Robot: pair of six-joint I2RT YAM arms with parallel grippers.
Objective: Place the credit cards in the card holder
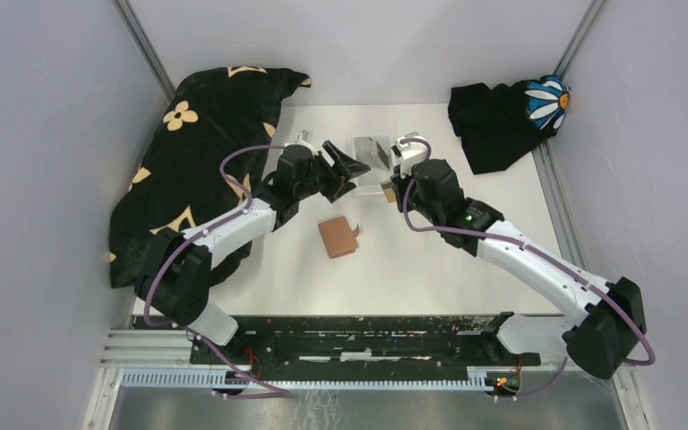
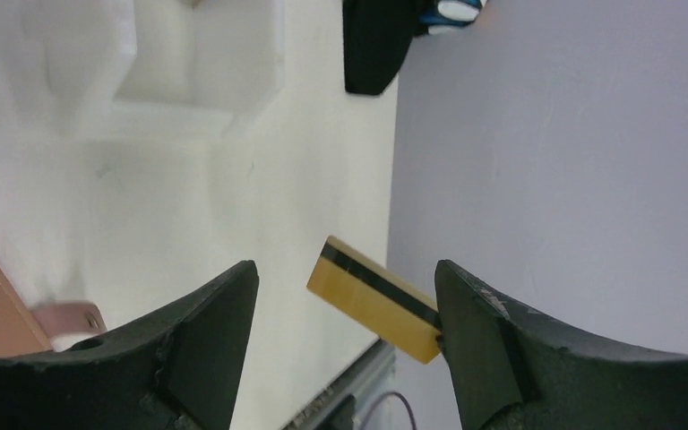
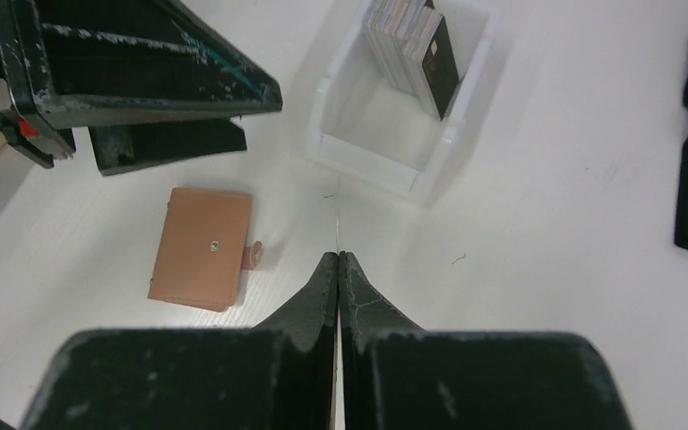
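Right gripper (image 3: 338, 260): pinched shut on gold card (image 2: 374, 298), edge-on at tips. Left gripper (image 2: 346, 273): spread open, that card just beside one finger. Card holder (image 3: 202, 248): lay closed on tabletop (image 3: 546, 269), apart. Other cards (image 3: 412, 40): stood in white tray (image 3: 358, 161) beyond.

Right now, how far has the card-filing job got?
Done: no card shows in the closed card holder. In hand: the right gripper is shut on one gold card; the left gripper is open. Left: open the holder, insert it, then the cards standing in the white tray.

Matt leather card holder (image 3: 202, 248), plastic tray (image 3: 369, 167)
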